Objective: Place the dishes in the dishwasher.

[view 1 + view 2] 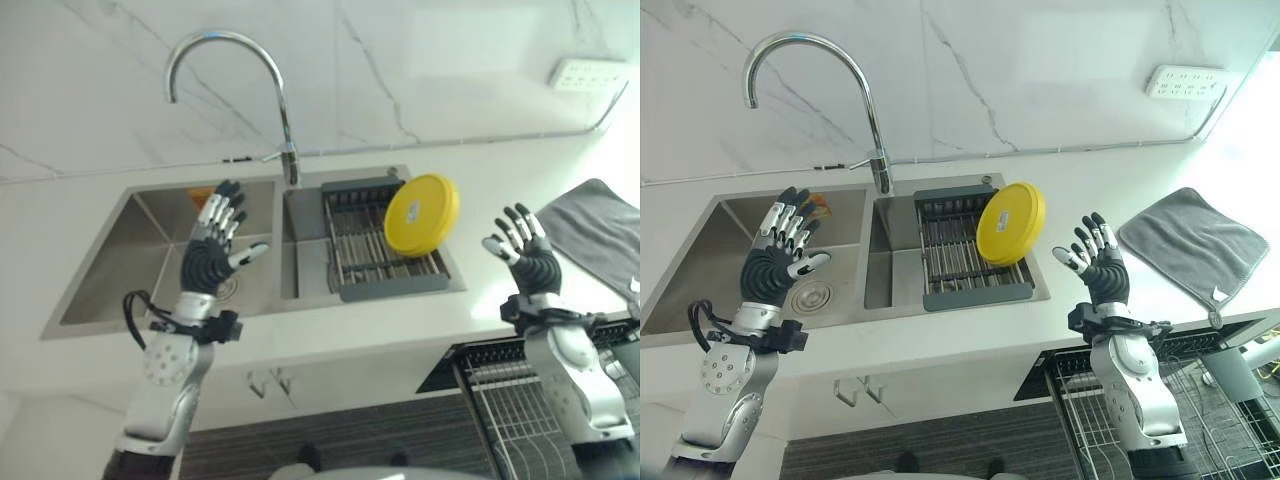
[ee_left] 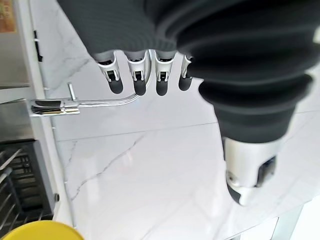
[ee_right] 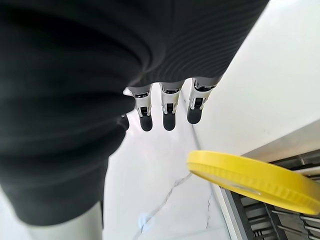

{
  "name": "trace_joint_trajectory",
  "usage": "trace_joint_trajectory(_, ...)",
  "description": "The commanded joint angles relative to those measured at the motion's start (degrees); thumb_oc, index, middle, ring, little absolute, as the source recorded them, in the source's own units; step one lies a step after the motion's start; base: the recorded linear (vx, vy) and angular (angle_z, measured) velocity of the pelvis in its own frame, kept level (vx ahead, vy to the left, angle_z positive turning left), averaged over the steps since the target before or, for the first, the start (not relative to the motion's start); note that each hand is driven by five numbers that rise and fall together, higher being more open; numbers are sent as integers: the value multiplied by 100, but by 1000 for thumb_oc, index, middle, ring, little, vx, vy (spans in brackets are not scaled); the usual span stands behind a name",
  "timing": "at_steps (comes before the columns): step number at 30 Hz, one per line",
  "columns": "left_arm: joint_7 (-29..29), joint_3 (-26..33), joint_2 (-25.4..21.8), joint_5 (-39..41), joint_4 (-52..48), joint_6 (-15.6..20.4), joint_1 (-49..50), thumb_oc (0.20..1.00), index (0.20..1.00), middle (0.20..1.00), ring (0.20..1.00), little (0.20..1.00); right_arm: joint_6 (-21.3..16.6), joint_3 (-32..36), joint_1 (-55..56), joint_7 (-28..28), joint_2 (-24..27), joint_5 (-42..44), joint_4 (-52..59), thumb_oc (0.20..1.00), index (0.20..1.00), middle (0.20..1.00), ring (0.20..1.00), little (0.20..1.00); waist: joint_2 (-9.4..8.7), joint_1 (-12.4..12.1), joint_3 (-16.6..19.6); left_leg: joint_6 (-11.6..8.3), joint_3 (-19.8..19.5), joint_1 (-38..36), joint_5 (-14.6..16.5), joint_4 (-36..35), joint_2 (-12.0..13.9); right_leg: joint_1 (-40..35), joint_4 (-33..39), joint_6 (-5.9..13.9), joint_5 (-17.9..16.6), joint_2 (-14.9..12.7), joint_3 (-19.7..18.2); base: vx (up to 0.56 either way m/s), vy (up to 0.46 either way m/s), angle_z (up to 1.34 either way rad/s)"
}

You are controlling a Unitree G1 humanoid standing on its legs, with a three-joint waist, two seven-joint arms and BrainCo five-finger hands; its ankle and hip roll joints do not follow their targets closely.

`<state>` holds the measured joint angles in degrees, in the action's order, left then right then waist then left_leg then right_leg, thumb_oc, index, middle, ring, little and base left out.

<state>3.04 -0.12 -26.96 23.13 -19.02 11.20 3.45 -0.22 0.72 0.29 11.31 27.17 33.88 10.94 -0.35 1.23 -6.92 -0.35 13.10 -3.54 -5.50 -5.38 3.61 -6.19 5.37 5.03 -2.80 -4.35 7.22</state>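
We see a yellow plate (image 1: 1010, 223) standing on edge in the dark drying rack (image 1: 965, 262) in the right basin of the steel sink (image 1: 700, 262), leaning toward the right. Our left hand (image 1: 775, 262) is raised over the left basin, fingers straight and spread; our right hand (image 1: 1097, 262) is raised over the white counter (image 1: 1080, 170), fingers spread too. A grey cloth (image 1: 1190, 245) lies to the right. The curved tap (image 1: 815, 90) rises behind the sink.
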Motion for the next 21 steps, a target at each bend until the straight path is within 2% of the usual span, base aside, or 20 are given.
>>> trace_joint_trajectory(1, 9, -67, -179, -229, 126, 179, -487, 1000, 1000, 1000, 1000, 1000, -228, 253, -626, 129, -34, 118, -56, 1000, 1000, 1000, 1000, 1000, -23, -16, 162, -228, -441, -472, 715, 38, 177, -93, -37, 165, 102, -26, 181, 37, -37, -2)
trace_joint_trajectory(11, -17, -164, -204, -244, 344, 169, -672, 1000, 1000, 1000, 1000, 1000, -20, 468, -1161, 188, 83, 528, -1128, 1000, 1000, 1000, 1000, 1000, -28, -131, 239, -313, -313, -458, 672, 38, 283, -116, -37, 150, 114, -58, 422, 15, -17, 2)
trace_joint_trajectory(21, -62, -304, -281, -203, 486, 96, -840, 1000, 1000, 1000, 1000, 1000, 685, 421, -1697, 64, 337, 1335, -1996, 1000, 1000, 1000, 1000, 1000, -77, -300, 263, -348, -389, -438, 663, 38, 306, -167, -37, 125, 144, -62, 537, 25, -13, 8)
